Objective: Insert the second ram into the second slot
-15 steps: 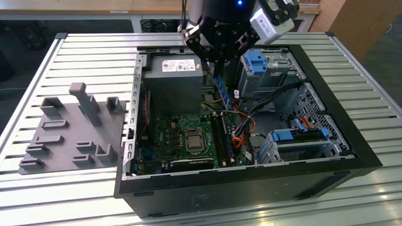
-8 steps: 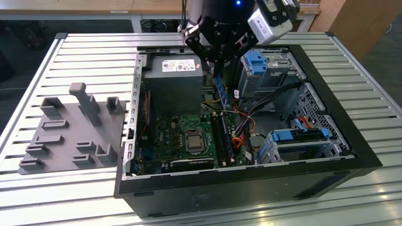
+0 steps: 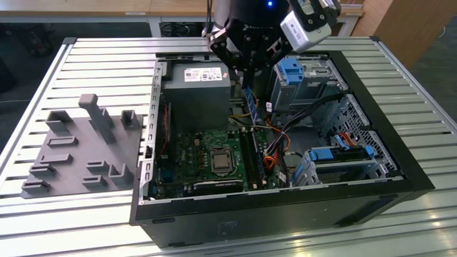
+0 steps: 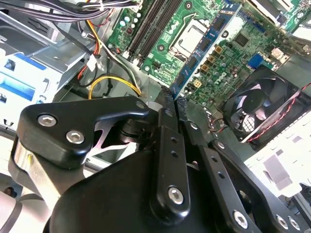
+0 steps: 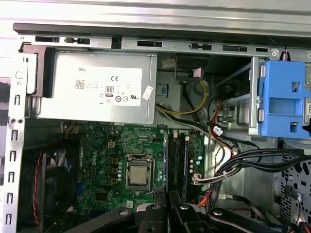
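Observation:
My gripper (image 3: 250,75) hangs over the open computer case (image 3: 371,139), shut on the second ram (image 3: 249,99), a thin blue stick that points down toward the motherboard (image 3: 207,160). In the second wrist view the fingertips (image 4: 167,104) clamp one end of the ram (image 4: 204,48), and the rest stretches out above the board. In the first wrist view the ram (image 5: 165,165) is seen edge-on above the gripper (image 5: 168,206), just beside the dark ram slots (image 5: 179,160). The slots (image 3: 251,155) lie below the stick, which is clear of them.
A grey power supply (image 3: 196,91) sits close beside the gripper. A blue drive cage (image 3: 292,69) and a bundle of cables (image 3: 286,134) stand on the other side. The CPU socket (image 5: 138,174) adjoins the slots. A black fan (image 4: 262,107) is nearby. A grey fixture tray (image 3: 82,150) lies at the exterior view's left.

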Tool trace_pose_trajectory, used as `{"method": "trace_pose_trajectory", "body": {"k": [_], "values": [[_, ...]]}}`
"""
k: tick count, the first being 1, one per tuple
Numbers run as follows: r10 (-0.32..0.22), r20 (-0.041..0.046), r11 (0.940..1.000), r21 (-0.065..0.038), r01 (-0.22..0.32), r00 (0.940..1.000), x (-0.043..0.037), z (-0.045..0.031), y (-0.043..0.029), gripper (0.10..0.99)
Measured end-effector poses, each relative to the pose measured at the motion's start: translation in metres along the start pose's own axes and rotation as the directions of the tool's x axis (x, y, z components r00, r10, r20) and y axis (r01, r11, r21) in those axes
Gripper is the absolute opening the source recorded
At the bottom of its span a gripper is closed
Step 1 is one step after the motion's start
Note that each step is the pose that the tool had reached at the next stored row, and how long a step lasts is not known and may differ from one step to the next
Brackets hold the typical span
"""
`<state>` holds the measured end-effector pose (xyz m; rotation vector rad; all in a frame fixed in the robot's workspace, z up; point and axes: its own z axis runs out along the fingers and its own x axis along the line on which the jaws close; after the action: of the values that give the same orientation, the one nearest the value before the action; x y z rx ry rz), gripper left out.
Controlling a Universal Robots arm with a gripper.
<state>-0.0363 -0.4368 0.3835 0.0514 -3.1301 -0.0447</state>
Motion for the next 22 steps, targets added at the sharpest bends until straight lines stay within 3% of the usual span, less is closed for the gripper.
{"method": "trace_pose_trajectory", "body": {"k": [7,9,22], "values": [[0.0,-0.0001,1.0,0.0,0.0,1.0,0.0,0.0017,-0.0001,0.137],[0.0,-0.0008,1.0,0.0,0.0,1.0,-0.0002,0.0147,-0.0005,0.137],[0.0,-0.0008,1.0,0.0,0.0,1.0,-0.0002,0.02,-0.0006,0.137]]}}
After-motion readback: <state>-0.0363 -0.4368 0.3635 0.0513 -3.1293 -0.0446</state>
